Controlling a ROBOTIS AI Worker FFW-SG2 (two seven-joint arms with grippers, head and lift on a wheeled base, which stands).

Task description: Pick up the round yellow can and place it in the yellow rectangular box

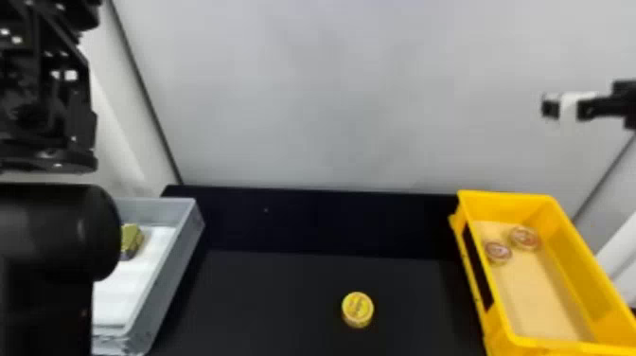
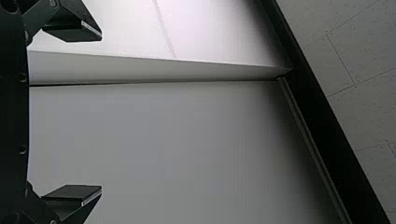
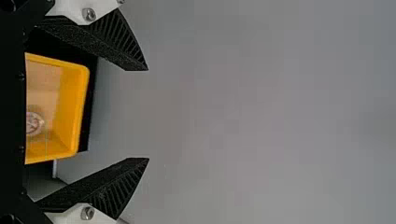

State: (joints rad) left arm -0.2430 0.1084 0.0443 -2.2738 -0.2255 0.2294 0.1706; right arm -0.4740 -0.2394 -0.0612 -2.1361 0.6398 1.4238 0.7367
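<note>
The round yellow can (image 1: 357,309) rests on the black table, near the front and just right of the middle. At the right stands the yellow rectangular box (image 1: 575,246), whose end also shows in the right wrist view (image 3: 72,107). Part of my right gripper (image 1: 570,106) is at the right edge, high above the box's far end; in its wrist view the right gripper (image 3: 148,114) is open and holds nothing. My left arm (image 1: 52,222) stands at the left edge, far from the can. The left gripper (image 2: 101,113) is open with nothing between its fingers.
A grey tray (image 1: 182,255) with a white bottom stands at the left, partly behind the left arm, holding a greenish-yellow object (image 1: 131,239). Two round lidded tins (image 1: 524,237) lie inside the yellow box. A pale wall (image 1: 331,94) rises behind the table.
</note>
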